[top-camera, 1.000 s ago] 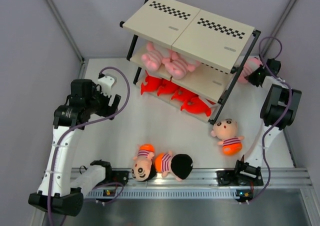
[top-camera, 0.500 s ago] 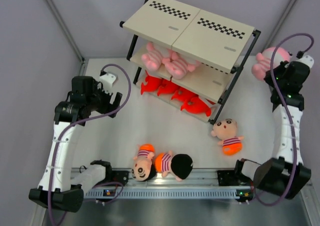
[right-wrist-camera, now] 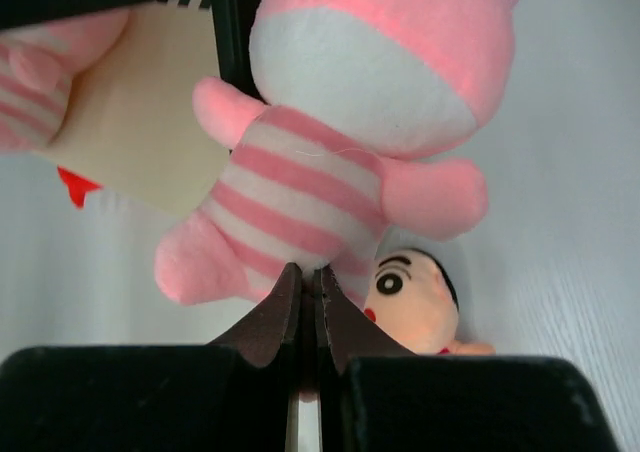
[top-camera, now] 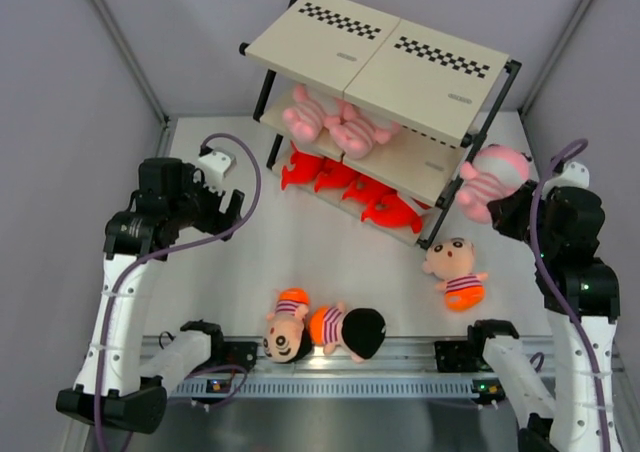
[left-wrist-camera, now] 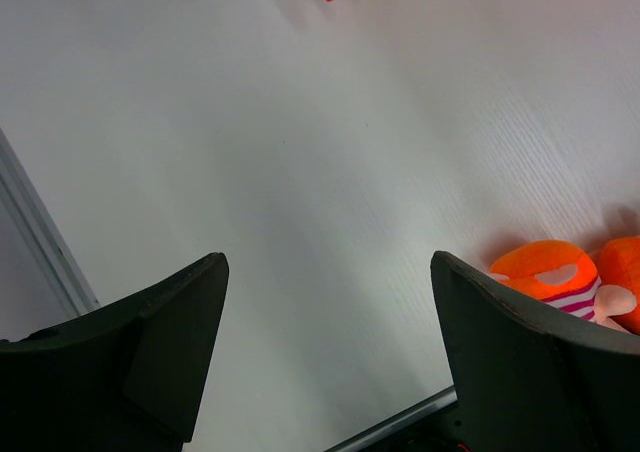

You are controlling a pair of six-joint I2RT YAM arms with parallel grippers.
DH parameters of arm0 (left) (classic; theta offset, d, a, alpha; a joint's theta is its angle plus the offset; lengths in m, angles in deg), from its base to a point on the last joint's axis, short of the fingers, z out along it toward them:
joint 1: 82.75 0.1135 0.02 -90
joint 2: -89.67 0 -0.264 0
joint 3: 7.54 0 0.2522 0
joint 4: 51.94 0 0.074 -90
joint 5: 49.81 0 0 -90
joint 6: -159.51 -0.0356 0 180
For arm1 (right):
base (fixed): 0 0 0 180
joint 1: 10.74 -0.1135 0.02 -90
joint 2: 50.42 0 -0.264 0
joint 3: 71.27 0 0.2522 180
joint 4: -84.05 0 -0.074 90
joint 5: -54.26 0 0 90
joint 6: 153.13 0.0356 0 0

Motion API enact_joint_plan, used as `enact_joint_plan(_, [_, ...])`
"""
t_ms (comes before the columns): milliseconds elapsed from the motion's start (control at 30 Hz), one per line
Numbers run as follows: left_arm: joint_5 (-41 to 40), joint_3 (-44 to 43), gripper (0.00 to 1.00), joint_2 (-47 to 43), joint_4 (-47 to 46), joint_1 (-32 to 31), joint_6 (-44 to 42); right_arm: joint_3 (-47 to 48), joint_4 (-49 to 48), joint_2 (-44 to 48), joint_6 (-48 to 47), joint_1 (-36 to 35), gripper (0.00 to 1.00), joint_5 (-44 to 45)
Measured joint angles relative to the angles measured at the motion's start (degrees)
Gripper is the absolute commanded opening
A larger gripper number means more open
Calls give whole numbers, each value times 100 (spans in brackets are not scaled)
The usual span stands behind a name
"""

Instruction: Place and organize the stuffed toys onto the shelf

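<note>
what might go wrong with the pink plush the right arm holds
The right gripper pinches only a little fabric low on the pink striped plush animal, so it may slip and drop onto the peach boy doll below. The plush hangs right at the shelf's black frame post and could snag there.

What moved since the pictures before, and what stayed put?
The right gripper, shut on the pink-and-white striped plush animal, swung it out to the right, then back in toward the right end of the slanted black-framed shelf. The open left gripper barely shifted; the other toys stayed.
</note>
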Motion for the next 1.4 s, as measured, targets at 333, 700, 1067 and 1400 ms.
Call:
enact_joint_plan(333, [13, 125, 88, -313, -2, 0, -70, 0, 1047, 505, 33, -105, 0, -1982])
enact_joint_plan(700, [13, 181, 88, -280, 0, 0, -68, 122, 710, 597, 621, -105, 0, -3195])
enact_joint_plan(1067, [13, 175, 88, -98, 0, 0, -68, 164, 256, 70, 811, -415, 0, -3849])
enact_joint_plan(1400, [13, 81, 88, 116, 0, 0, -61, 195, -472, -640, 750, -1342, 0, -3226])
